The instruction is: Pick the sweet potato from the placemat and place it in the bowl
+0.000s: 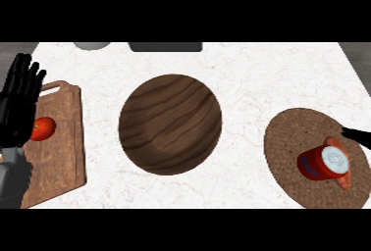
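Centrally, a large dark wooden bowl (170, 123) sits on the pale marbled tabletop (253, 73), holding nothing that shows. At the lower right of the frame lies a round brown woven placemat (290, 142), and on it rests a red-orange can (324, 163) standing upright, its white-and-blue end facing up. Just below the can, touching or nearly touching it, an orange tip pokes out — this seems to be the sweet potato (344, 182), mostly hidden behind the can, still on the placemat and well apart from the bowl. The right hand (357, 136) shows only as a black sliver at the right edge of the frame, above the can; whether it is spread or curled cannot be told. At the far left, the left hand (20, 98) stands with fingers straight and up, holding nothing, resting over the edge of a wooden cutting board (62, 147). A red tomato (42, 128) lies on that board, partly behind the hand. Along the upper edge of the frame sit a grey rounded object (92, 45) and a dark flat one (165, 46), both cut off.
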